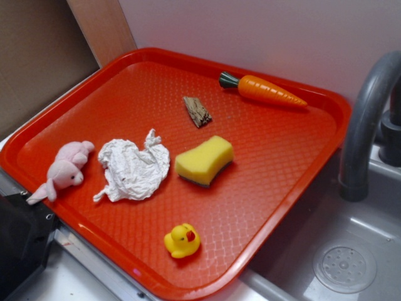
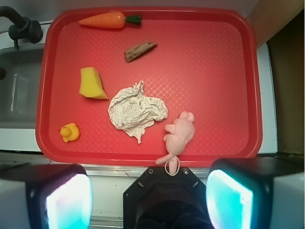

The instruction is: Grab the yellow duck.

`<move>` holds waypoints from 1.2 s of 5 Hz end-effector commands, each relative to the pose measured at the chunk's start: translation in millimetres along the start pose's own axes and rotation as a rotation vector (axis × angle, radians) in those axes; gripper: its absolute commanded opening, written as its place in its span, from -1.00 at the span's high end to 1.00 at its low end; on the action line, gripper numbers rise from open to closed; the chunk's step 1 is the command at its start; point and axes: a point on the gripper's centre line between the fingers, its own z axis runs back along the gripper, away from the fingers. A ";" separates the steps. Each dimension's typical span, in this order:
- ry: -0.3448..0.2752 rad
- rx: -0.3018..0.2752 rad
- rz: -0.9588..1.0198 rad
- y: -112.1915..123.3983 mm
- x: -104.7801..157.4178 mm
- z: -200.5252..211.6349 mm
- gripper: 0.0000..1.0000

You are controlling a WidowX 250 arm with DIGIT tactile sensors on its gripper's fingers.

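Observation:
The yellow duck (image 1: 182, 240) is small and glossy with an orange-red beak. It sits near the front edge of the red tray (image 1: 301, 194). In the wrist view the duck (image 2: 69, 132) is at the tray's lower left. My gripper (image 2: 148, 195) is open and empty. Its two fingers (image 2: 66, 198) stand wide apart at the bottom of the wrist view, high above and off the tray's near rim, to the right of the duck. In the exterior view only a black part of the arm (image 1: 19, 244) shows at the lower left.
On the tray lie a yellow sponge (image 1: 204, 160), crumpled white paper (image 1: 133, 169), a pink plush toy (image 1: 66, 169), a piece of wood (image 1: 197, 111) and a plastic carrot (image 1: 266, 90). A grey sink (image 1: 341, 263) with a faucet (image 1: 366, 119) is on the right.

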 end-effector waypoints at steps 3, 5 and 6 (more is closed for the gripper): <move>-0.029 0.096 -0.516 -53.8 63.9 -19.4 -1.00; 0.068 0.106 -1.029 -139.1 53.9 -61.9 -1.00; 0.086 0.072 -1.279 -166.4 32.0 -82.8 -1.00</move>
